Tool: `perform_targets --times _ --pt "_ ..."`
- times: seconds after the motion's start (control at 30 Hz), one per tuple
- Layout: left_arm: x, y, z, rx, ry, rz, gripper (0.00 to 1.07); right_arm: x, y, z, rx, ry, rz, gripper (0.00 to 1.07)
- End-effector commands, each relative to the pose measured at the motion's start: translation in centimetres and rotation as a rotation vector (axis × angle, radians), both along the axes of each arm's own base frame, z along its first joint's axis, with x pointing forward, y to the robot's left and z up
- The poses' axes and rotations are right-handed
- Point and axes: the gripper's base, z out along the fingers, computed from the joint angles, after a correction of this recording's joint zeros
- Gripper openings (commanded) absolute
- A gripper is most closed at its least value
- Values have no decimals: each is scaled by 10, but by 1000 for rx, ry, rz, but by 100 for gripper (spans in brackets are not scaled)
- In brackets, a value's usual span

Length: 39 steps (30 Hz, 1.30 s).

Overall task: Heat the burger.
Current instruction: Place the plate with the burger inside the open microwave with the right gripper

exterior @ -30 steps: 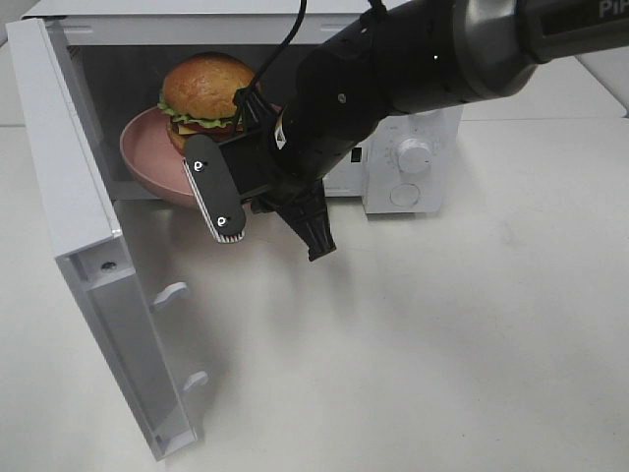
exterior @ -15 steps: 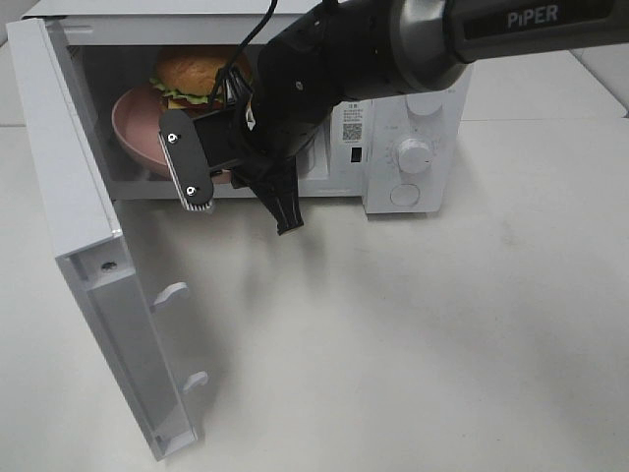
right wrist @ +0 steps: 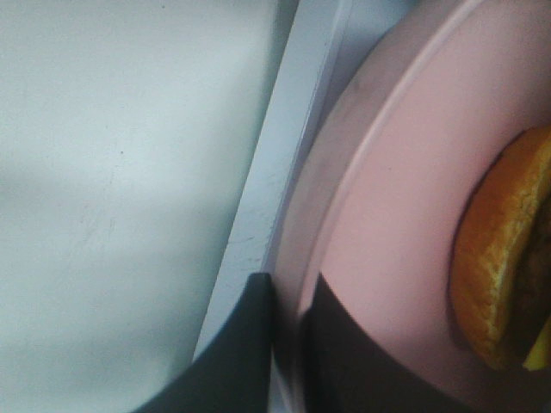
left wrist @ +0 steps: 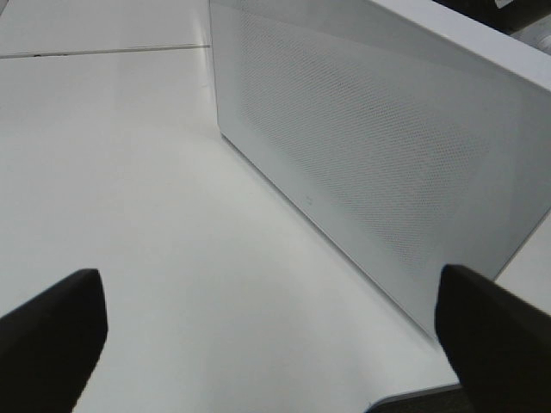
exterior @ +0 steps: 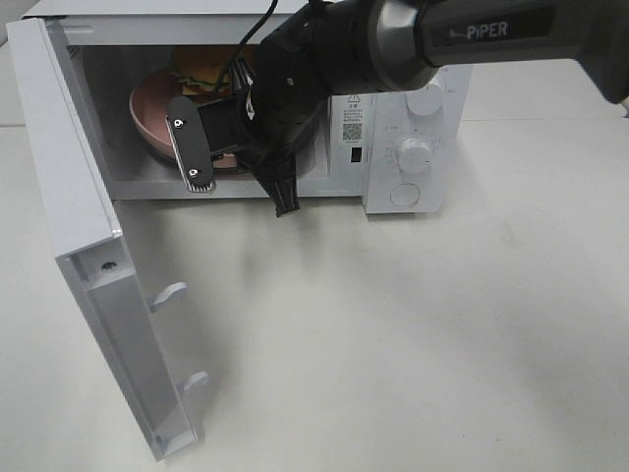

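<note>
Right wrist: your right gripper (right wrist: 287,331) pinches the plate (right wrist: 387,198) rim, burger (right wrist: 495,275) aboard, inside the microwave (exterior: 432,128). Left gripper (left wrist: 271,331) spread, empty. Remaining: let go, shut door (exterior: 74,197), start heat.

High view, close right wrist share the burger (exterior: 197,69) (right wrist: 492,258).

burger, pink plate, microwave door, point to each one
burger (right wrist: 498,275), right wrist view, on the bun's side
pink plate (exterior: 147,111), exterior high view, on its left rim
microwave door (exterior: 123,334), exterior high view, on its inner face near the latch hooks
</note>
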Motion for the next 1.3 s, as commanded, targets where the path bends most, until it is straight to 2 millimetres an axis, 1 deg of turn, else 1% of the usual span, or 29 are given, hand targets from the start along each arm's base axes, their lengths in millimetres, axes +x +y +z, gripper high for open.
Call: perform_targets --times 0.03,0.3,0.47,0.57,0.63,0.73,0.83,0.9,1.0,1.07,1.3 --pt "-1 0 0 -10 -19 -1 96 8 5 14 50 -76 11 0" --pt "-1 0 0 -10 -19 -1 96 20 14 12 60 -107 11 0" --pt "-1 0 0 -10 -19 -1 96 30 22 3 68 -121 11 0" --pt "-1 0 0 -10 -19 -1 96 32 23 2 69 -123 11 0" --pt "-1 0 0 -10 -19 -1 96 35 26 -4 70 -123 12 0" --pt "-1 0 0 -10 -19 -1 96 37 28 -5 76 -127 10 0" --pt "-1 0 0 -10 -19 -1 96 37 28 -7 75 -125 10 0" --pt "-1 0 0 -10 -19 -1 96 43 25 -10 92 -118 -21 0" --pt "-1 0 0 -10 -19 -1 96 43 25 -10 101 -114 -34 0" --pt "-1 0 0 -10 -19 -1 96 47 20 -9 105 -115 -56 0" --pt "-1 0 0 -10 -19 -1 96 47 19 -9 105 -114 -68 1"
